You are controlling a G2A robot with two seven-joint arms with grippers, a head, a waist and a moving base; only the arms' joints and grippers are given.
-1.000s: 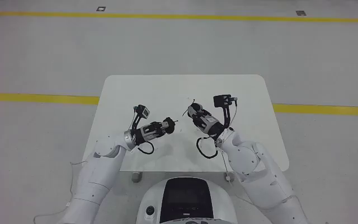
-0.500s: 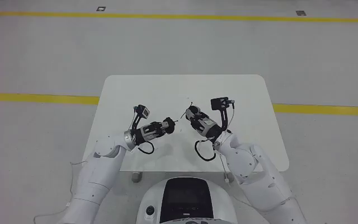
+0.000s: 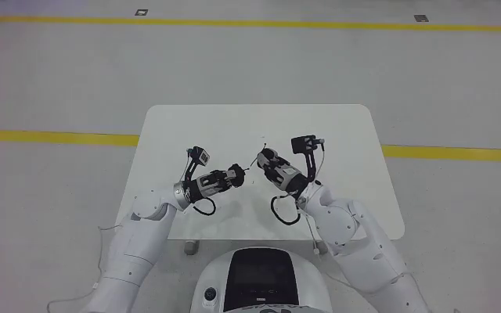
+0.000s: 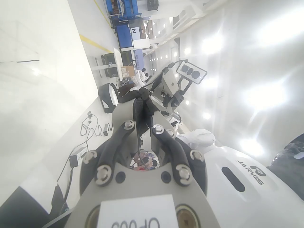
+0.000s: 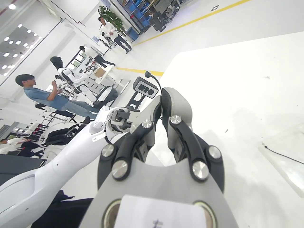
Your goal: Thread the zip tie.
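Okay so the left claw (image 3: 237, 175) is pinching the thin black plastic zip tie (image 4: 138, 143), held up over the middle of the white rectangular desk (image 3: 344, 125). The right claw (image 3: 263, 160) sits nearly tip to tip with it, fingers (image 5: 177, 106) pressed together, can't tell if it's got the tie

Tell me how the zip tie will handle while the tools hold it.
Likely floppy: the zip tie is a thin black strap, so its free length may bend or whip when pushed. Probably very light for its length, being so slim. It could slip, since the shut left tool pinches only a narrow strip.
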